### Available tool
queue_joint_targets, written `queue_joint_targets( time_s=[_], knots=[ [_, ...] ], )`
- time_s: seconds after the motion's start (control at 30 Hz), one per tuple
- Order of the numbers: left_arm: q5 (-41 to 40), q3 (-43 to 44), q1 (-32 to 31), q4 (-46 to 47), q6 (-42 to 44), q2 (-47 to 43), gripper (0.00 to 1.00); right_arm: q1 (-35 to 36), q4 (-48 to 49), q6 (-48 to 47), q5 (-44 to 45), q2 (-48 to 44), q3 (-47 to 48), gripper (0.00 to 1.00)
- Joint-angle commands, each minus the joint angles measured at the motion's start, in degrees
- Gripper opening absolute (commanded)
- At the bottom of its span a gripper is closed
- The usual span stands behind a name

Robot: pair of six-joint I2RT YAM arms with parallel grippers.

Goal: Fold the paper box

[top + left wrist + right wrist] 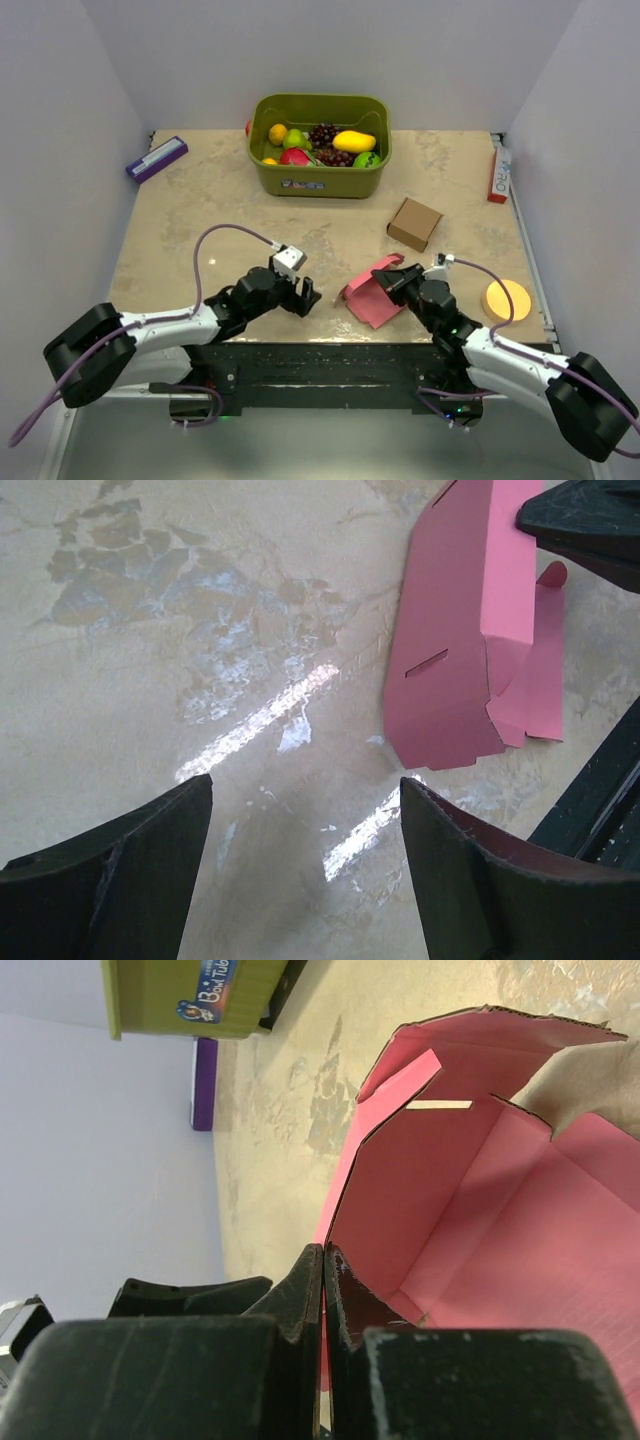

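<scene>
**Desk:** Looking for the paper box [372, 297].

**Photographer:** Low on the marbled table [200, 220], right of centre, between the two arms. Pink, partly folded, with loose flaps and a narrow slot cut in one panel. Resting on the tabletop at its left end.

**Desk:** Held by anything?

**Photographer:** Pinched at one wall by the right gripper [323, 1260]. Clamped tight on the thin card, with the pink interior opening up just beyond the fingertips.

**Desk:** And over at the left gripper [305, 790]?

**Photographer:** Spread wide, gripping nothing. Poised over bare, glossy tabletop just to the left of the box, apart from it.

**Desk:** Anything else worth noting in the background?

**Photographer:** At the far edge, a green bin [320, 175] heaped with fruit. Just behind the pink card, a small brown cardboard box [414, 223]. Off to the right, near the table's side, a flat orange disc [506, 299]. At the far left, a purple pack [156, 158]. At the far right edge, a red-and-white one [499, 173].
</scene>
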Motion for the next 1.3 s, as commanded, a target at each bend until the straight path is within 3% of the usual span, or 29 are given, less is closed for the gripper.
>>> queue_joint_targets(
  time_s=[0.0, 0.2, 0.7, 1.03, 1.27],
  knots=[
    [0.9, 1.5, -1.5, 9.5, 2.0, 5.4, 0.78, 0.0, -2.1, -1.4, 2.8, 2.0, 0.1, 0.0],
    [0.6, 3.9, -4.5, 12.6, 4.3, 14.3, 0.72, 0.0, -1.8, -1.1, 2.7, 3.1, 0.3, 0.0],
    [-1.4, 9.3, -7.1, 21.4, 5.0, 24.4, 0.57, -0.1, -5.3, -0.7, 3.5, 1.5, 0.5, 0.0],
    [-0.5, 11.7, -8.7, 24.7, 5.8, 28.0, 0.56, 0.0, -6.8, 0.0, 3.5, 0.9, 0.1, 0.0],
    [-0.6, 10.6, -11.2, 26.2, 7.0, 28.0, 0.66, -0.1, -7.9, 0.2, 3.8, 0.2, 0.0, 0.0]
  ],
)
